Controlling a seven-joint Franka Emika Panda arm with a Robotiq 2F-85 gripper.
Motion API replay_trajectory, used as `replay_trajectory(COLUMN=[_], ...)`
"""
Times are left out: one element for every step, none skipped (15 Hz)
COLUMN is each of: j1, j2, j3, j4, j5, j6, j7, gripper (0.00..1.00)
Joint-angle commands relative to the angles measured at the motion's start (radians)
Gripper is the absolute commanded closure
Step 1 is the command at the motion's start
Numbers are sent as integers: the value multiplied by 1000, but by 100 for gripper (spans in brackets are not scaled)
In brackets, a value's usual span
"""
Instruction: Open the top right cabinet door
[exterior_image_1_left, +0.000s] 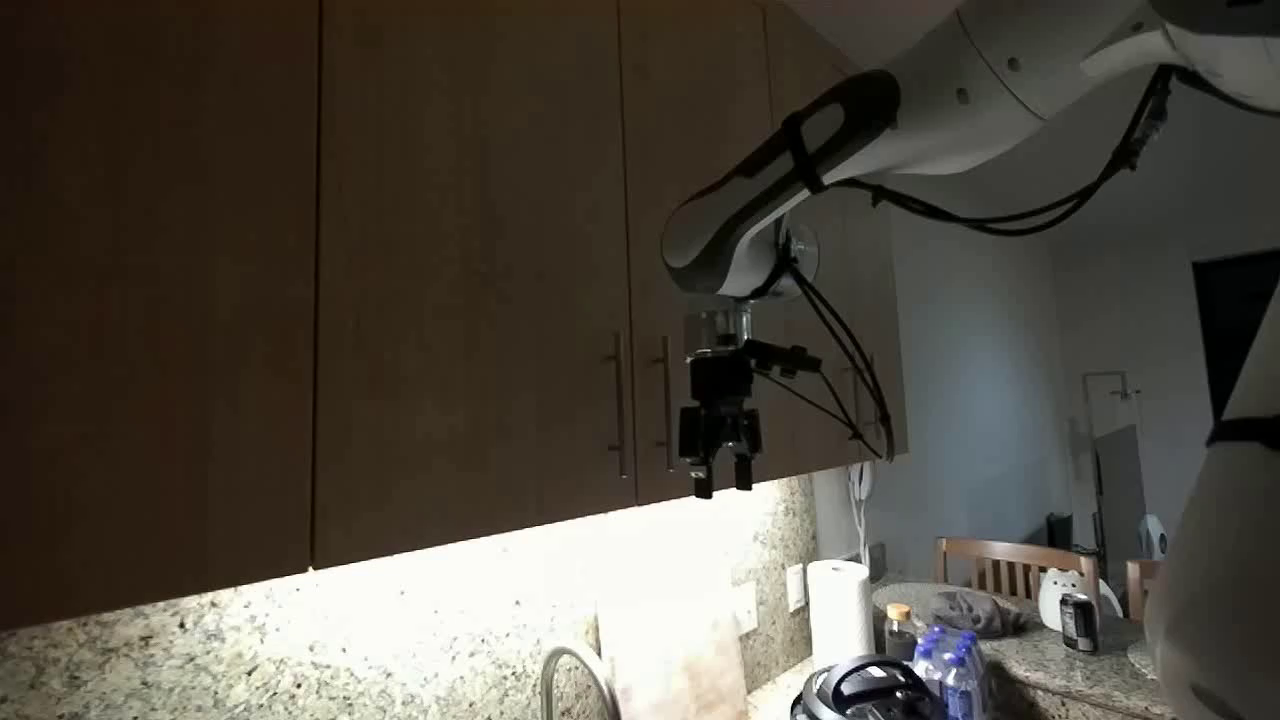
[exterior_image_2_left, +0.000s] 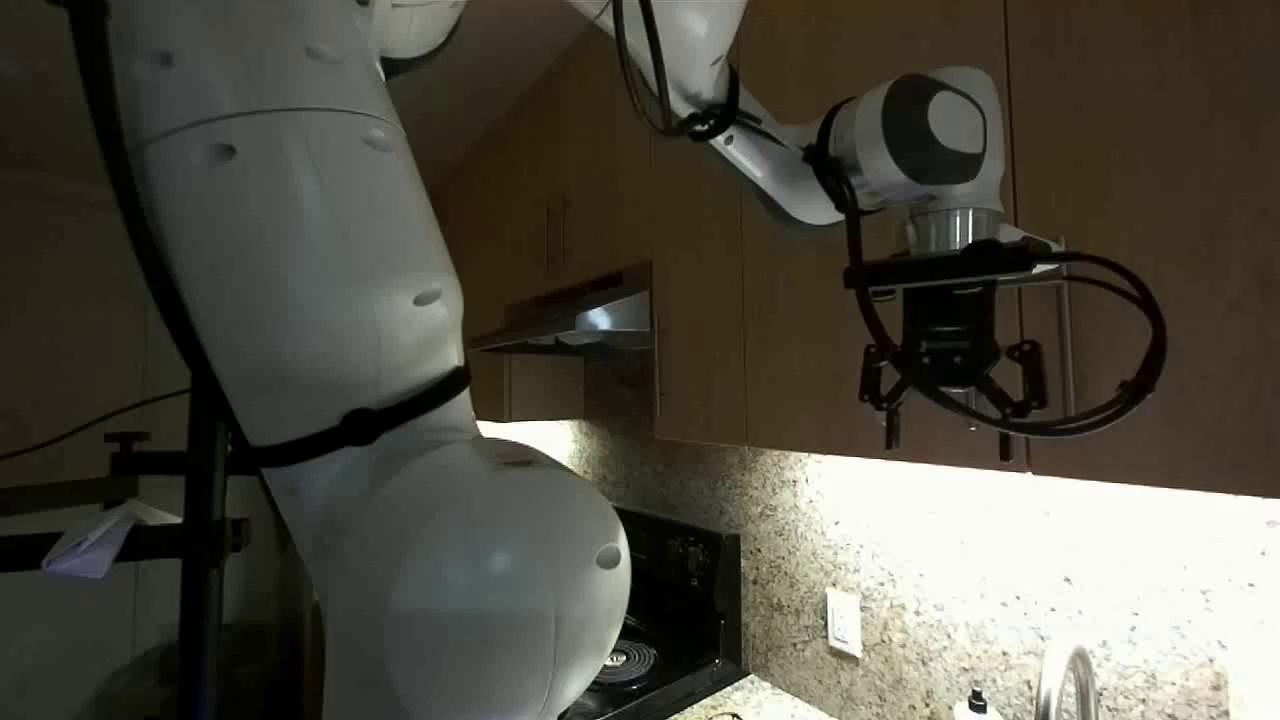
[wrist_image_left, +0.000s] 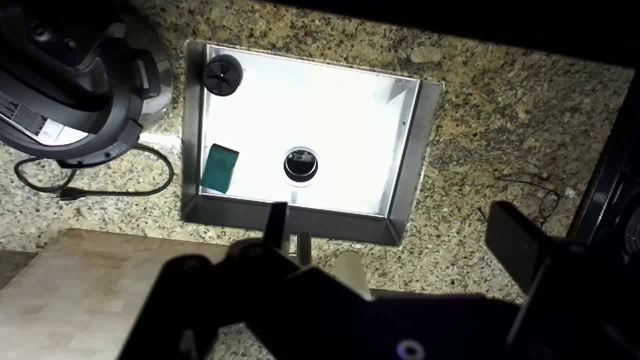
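Top right cabinet door (exterior_image_1_left: 692, 115): closed.
Bar handle (exterior_image_1_left: 668, 405): upright, low by the door's left edge, doorward from me, apart.
My Robotiq gripper (exterior_image_1_left: 723, 485): spread wide, empty, pointing down.

No text is legible from where I stand: label (wrist_image_left: 35, 120) on black appliance (wrist_image_left: 117, 117) and markings (exterior_image_1_left: 1080, 615) on dark can (exterior_image_1_left: 1079, 624) are unreadable.

Beyond my black claw (wrist_image_left: 390, 220), spread wide, I see a rectangular grey metal sink (wrist_image_left: 413, 150); left of the claw, a green rectangular sponge (wrist_image_left: 220, 168) lies in the sink, a pale wooden board (wrist_image_left: 75, 300) outside.
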Motion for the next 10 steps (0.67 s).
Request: replay_trajectory(j1=[-15,-15,-15,-15,-15,-15,-15,-15,-15,-12], j2=[1,1,1,1,1,1,1,1,1,4], j3=[13,13,13,13,13,13,13,13,13,14], j4=[2,2,2,2,2,2,2,2,2,-4], j5=[5,5,5,5,5,5,5,5,5,15], j6=[-3,-3,-3,-3,-3,-3,-3,-3,-3,5], j7=[-4,-4,-4,-4,-4,-4,-4,-4,-4,1], gripper=[0,0,0,0,0,0,0,0,0,0])
